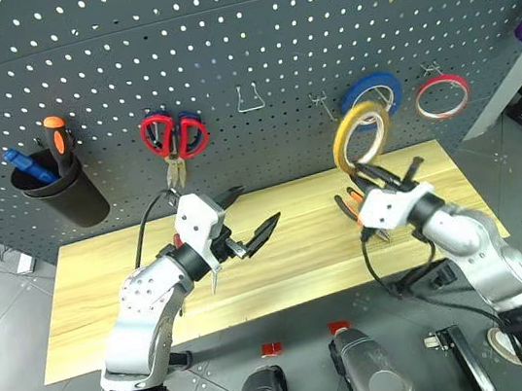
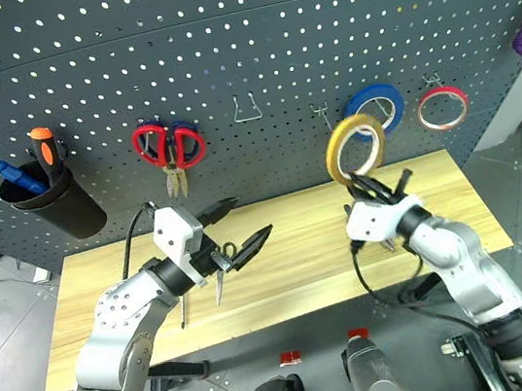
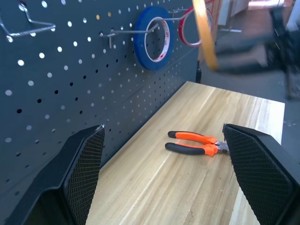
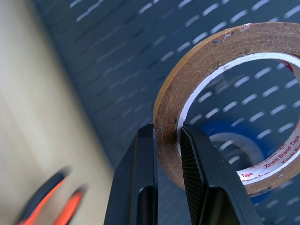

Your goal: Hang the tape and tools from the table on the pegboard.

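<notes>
yellowish-tan tape ring (image 1: pixel 361 136) pinched by its rim in right gripper (image 1: pixel 373 175), up in front of pegboard (image 1: pixel 248 40) near blue tape ring (image 1: pixel 371 92). left gripper (image 1: pixel 248 218) wide apart, holding nothing. orange-and-black pliers (image 3: pixel 197 143) flat on table (image 1: pixel 290 260).

Blue tape ring (image 1: pixel 370 97) on farther hook

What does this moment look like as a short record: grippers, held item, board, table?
right gripper: shut on the tape, held upright in front of the pegboard
left gripper: open, nothing held, above the table
on pegboard: blue tape, red tape, red scissors, black cup
on table: pliers
empty hook: between scissors and blue tape
</notes>
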Controlling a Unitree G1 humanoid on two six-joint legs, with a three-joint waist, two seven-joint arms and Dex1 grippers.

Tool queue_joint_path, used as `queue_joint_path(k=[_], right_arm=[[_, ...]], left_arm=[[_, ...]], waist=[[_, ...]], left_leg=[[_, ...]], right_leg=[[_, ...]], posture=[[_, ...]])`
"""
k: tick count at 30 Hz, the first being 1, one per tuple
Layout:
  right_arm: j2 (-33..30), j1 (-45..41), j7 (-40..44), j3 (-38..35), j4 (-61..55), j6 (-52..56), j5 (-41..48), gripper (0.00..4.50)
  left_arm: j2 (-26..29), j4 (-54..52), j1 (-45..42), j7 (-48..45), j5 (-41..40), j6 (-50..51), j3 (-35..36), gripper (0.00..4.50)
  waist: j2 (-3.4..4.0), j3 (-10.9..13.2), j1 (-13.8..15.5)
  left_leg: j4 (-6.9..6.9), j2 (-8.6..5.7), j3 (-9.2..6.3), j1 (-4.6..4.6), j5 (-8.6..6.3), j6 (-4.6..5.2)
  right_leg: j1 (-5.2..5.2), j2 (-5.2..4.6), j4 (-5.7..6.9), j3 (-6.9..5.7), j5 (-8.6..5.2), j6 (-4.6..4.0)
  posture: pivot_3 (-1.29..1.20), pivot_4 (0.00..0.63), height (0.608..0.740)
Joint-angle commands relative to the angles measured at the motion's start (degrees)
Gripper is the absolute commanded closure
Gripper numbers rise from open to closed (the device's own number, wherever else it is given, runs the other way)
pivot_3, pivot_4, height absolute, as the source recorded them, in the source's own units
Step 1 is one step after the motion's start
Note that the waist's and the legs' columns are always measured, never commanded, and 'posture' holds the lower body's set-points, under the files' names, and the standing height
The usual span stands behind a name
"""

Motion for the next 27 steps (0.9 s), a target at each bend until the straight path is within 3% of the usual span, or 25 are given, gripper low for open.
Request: queue_joint_path(k=[1, 9, 12, 18, 24, 27], right_arm=[[1.96, -5.15, -1.52, 0.33, 5.79, 0.51, 0.0, 4.09], [4.27, -19.59, -3.58, 5.05, 29.63, -5.22, -1.01, 4.09], [4.62, -20.9, -1.41, 6.24, 33.12, -5.88, 0.18, 4.09], [4.63, -11.8, 4.0, 4.4, 27.31, 0.34, 4.95, 2.1], [12.94, -3.87, 8.16, -2.58, 13.53, 32.61, 13.93, 0.01], [16.5, -6.13, 8.08, -3.54, 12.26, 47.46, 15.19, 0.01]], left_arm=[[-0.09, -1.35, -0.59, 0.57, 0.2, -1.89, 0.43, 0.26], [-0.09, -0.85, -0.6, 0.8, 0.94, -2.88, -0.7, 0.26], [-0.03, -0.8, -0.29, 1.22, 1.31, -3.05, -0.78, 0.26], [3.23, 3.8, 3.07, -0.62, 4.22, -5.94, -0.04, 0.26], [9.83, 11.43, 5.48, -6.37, 7.17, -11.69, -0.75, 0.26], [10.16, 12.96, 4.03, -7.67, 6.03, -11.13, -0.16, 0.26]], waist=[[0.0, -0.02, 0.13], [0.01, -0.03, -0.05], [0.02, -0.03, -0.2], [0.05, -0.13, 0.04], [0.07, -0.14, -0.11], [0.12, -0.19, -0.3]], left_leg=[[0.0, 0.01, -0.03, 0.0, 0.04, -0.04], [-0.06, 0.02, 0.06, -0.06, 0.17, -0.2], [-0.07, 0.02, 0.12, -0.07, 0.17, -0.19], [-0.09, 0.03, 0.08, -0.08, 0.16, -0.19], [-0.21, 0.05, 0.15, -0.1, 0.14, -0.14], [-0.25, 0.05, 0.14, -0.07, 0.22, 0.0]], right_leg=[[0.01, 0.01, 0.01, -0.04, 0.01, -0.02], [-0.09, 0.02, 0.01, 0.0, 0.04, -0.08], [-0.11, 0.02, 0.0, 0.02, 0.04, -0.08], [-0.11, 0.01, -0.01, 0.0, 0.04, -0.08], [-0.27, 0.0, 0.04, 0.12, 0.07, -0.13], [-0.35, 0.03, 0.05, 0.16, 0.31, -0.23]], posture=[[-0.36, 0.185, 0.74], [-0.35, 0.182, 0.74], [-0.33, 0.185, 0.74], [-0.34, 0.185, 0.74], [-0.36, 0.185, 0.74], [-0.37, 0.185, 0.74]])
